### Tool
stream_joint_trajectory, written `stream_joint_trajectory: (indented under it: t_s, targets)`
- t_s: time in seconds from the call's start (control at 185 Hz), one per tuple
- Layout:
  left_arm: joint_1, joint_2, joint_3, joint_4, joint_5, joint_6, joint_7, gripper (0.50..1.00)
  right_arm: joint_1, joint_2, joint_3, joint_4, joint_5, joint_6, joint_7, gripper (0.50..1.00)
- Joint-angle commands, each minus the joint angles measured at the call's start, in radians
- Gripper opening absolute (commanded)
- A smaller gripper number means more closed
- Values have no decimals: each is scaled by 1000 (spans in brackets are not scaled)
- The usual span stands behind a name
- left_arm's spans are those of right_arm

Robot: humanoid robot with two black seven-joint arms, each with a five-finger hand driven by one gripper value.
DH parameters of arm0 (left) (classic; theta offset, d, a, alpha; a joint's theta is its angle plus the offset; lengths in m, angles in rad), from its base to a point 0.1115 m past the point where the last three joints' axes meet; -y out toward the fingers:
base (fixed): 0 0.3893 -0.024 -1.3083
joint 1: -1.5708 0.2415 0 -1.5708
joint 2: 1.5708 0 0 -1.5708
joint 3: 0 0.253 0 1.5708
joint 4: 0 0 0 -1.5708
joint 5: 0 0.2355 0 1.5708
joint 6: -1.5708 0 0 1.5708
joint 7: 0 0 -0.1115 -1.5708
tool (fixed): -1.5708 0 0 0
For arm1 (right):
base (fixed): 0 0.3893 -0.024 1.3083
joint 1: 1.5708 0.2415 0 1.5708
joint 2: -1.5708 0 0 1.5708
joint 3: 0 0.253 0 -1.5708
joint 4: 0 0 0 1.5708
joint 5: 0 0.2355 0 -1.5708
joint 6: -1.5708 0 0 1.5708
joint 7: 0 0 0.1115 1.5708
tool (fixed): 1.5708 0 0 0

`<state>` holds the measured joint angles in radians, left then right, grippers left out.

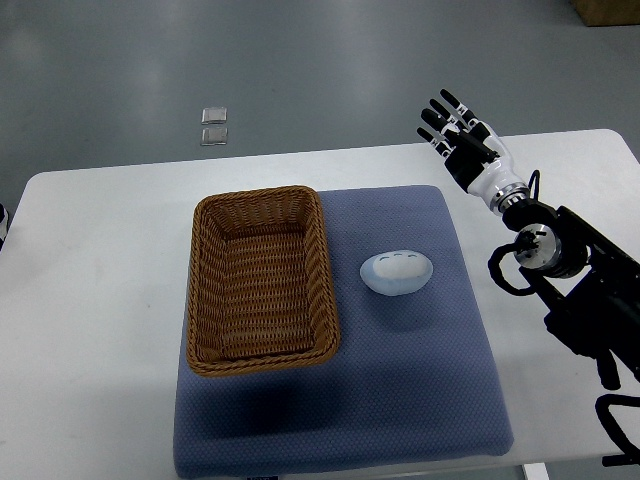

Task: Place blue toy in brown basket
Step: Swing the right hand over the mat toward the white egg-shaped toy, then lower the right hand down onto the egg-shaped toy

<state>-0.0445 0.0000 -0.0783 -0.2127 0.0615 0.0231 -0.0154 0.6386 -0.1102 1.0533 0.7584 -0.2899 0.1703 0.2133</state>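
A pale blue, rounded toy (397, 272) lies on the blue-grey mat (420, 400), just right of the brown wicker basket (205, 290). The basket is rectangular and has nothing inside. My right hand (455, 125) hovers over the table's far right area, well beyond and to the right of the toy, with its black-tipped fingers (443, 103) spread and holding nothing. Its arm runs in from the right edge. Only a sliver of the left arm (3, 225) shows at the left edge.
The mat lies on a white table (100, 300) whose far edge runs behind the basket. Two small clear squares (214, 126) lie on the grey floor beyond. A cardboard box corner (610, 10) shows at top right.
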Motion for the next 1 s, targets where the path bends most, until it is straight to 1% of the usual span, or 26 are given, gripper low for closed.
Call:
stream_joint_trajectory:
  t_s: [0.0, 0.237, 0.308, 0.383, 0.432, 0.496, 0.561, 0.621, 0.631, 0.701, 0.739, 0.793, 0.863, 0.917, 0.993]
  targets:
    - [0, 0, 0, 0, 0, 0, 0, 1000, 0, 0, -3, 6, 0, 0, 0, 903]
    - [0, 0, 0, -2, 0, 0, 0, 1000, 9, -8, -16, 10, -12, 15, -2, 903]
    - [0, 0, 0, -2, 0, 0, 0, 1000, 15, -19, -21, 32, -25, 45, -3, 905]
    - [0, 0, 0, -4, 0, -2, 0, 1000, 35, -63, -52, 61, -81, 81, -5, 903]
    - [0, 0, 0, -4, 0, -2, 0, 1000, 61, -109, -102, 87, -156, 112, -6, 905]
    - [0, 0, 0, -4, 1, -3, 0, 1000, 102, -166, -185, 111, -268, 146, -26, 905]
    - [0, 0, 2, -4, 1, -3, 2, 1000, 168, -236, -292, 145, -386, 205, -58, 905]
    - [-2, 0, 2, -4, 3, -5, 2, 1000, 227, -292, -380, 176, -440, 238, -74, 903]
    - [-2, 0, 2, -4, 3, -3, 2, 1000, 254, -312, -417, 185, -454, 247, -78, 903]
    - [-3, 0, 2, -4, 4, -5, 2, 1000, 354, -364, -546, 210, -482, 262, -98, 905]
    - [-8, 0, 2, -4, 4, -5, 2, 1000, 437, -388, -651, 220, -492, 268, -121, 903]
    - [-14, 0, 2, -4, 4, -5, 3, 1000, 549, -408, -797, 234, -506, 276, -164, 905]
    - [-14, 0, 2, -4, 3, -5, 3, 1000, 687, -419, -984, 286, -514, 279, -222, 903]
    - [-14, 0, 2, -4, 4, -5, 3, 1000, 759, -417, -1090, 323, -514, 279, -241, 903]
    - [-14, 0, 2, -4, 4, -5, 8, 1000, 832, -404, -1196, 371, -515, 276, -250, 903]
